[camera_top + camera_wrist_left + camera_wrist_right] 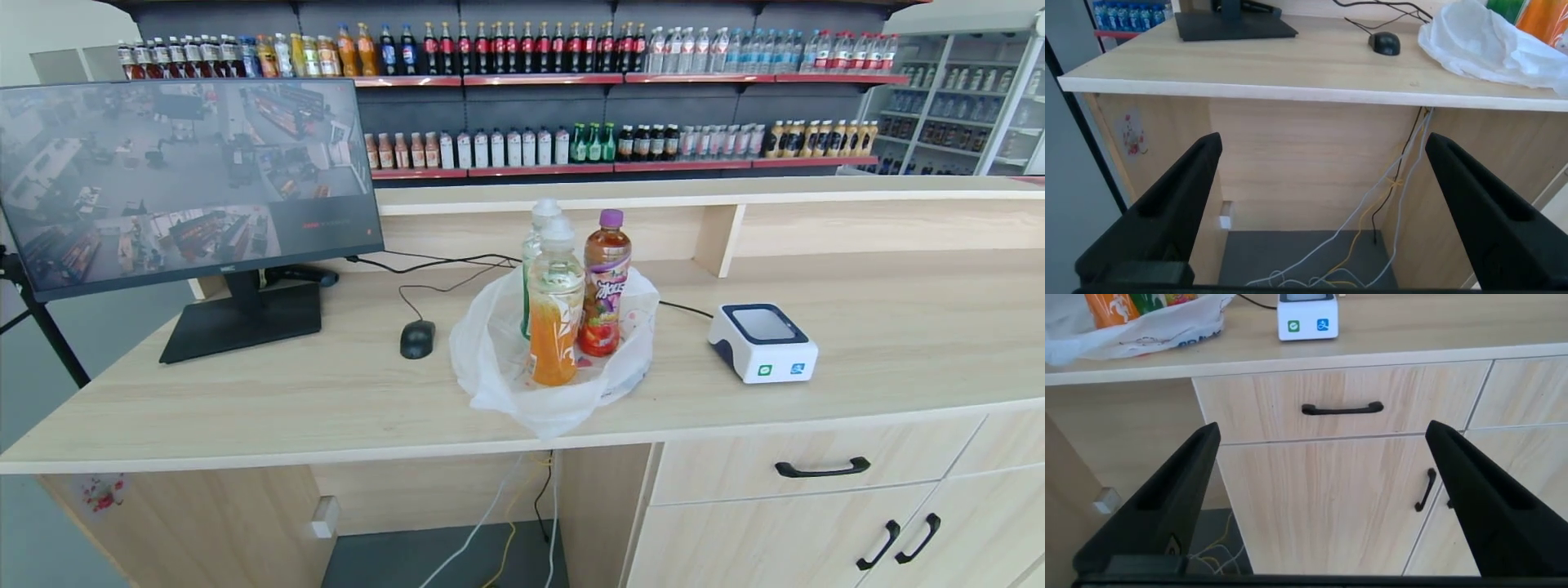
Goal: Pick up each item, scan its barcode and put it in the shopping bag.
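Three bottles [555, 318] stand packed in the white bag [506, 384], centre frame, scanner [763, 341] at right. The left claw [1323, 140] and right claw [1323, 434] hang wide open, seemingly unneeded.

A long light-wood counter [898, 343] with a raised shelf [735, 192] along its back edge. Near the middle sits a white plastic shopping bag [490, 359], open at the top. Taking the bag as the clock's centre: a black mouse [417, 338] lies just beside it at 9 o'clock. A black monitor [180, 180] stands on its flat base [245, 322] at 10 o'clock, farther off. A small white barcode scanner [762, 343] with a dark-framed window sits at 3 o'clock. Thin black cables [441, 263] trail across the surface at 11 o'clock.
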{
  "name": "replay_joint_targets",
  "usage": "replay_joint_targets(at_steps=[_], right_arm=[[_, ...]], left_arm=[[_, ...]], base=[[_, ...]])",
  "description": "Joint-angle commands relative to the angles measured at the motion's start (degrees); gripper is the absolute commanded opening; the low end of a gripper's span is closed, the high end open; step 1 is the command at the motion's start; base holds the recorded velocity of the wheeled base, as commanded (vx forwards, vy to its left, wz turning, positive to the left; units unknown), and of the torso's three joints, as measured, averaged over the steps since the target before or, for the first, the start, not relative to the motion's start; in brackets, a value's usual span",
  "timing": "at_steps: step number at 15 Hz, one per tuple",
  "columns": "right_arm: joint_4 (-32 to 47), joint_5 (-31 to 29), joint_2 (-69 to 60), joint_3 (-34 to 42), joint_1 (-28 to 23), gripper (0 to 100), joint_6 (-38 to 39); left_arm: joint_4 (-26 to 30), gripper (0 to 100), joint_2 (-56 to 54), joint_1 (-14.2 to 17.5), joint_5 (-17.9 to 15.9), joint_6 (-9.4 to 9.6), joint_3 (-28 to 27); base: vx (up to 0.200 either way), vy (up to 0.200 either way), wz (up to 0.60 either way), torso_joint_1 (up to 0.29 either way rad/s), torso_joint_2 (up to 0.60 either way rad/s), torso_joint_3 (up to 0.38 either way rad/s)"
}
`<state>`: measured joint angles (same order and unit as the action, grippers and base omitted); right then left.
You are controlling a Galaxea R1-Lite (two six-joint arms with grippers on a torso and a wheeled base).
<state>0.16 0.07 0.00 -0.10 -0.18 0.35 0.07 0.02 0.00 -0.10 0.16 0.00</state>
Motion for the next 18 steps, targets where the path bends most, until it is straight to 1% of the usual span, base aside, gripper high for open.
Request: replay_joint_targets(at_steps=[1, 18], right_arm=[[0.02, 0.01, 0.09, 0.01, 0.01, 100, 0.0], [0.02, -0.07, 0.09, 0.01, 0.01, 100, 0.09]], left_arm=[[0.01, 100, -0.02, 0.0, 0.01, 0.02, -0.09], [0.01, 100, -0.02, 0.0, 0.01, 0.02, -0.09]], base=[[0.0, -0.2, 0.0, -0.002, 0.0, 0.002], [0.0, -0.2, 0.0, 0.004, 0.01, 0.003]])
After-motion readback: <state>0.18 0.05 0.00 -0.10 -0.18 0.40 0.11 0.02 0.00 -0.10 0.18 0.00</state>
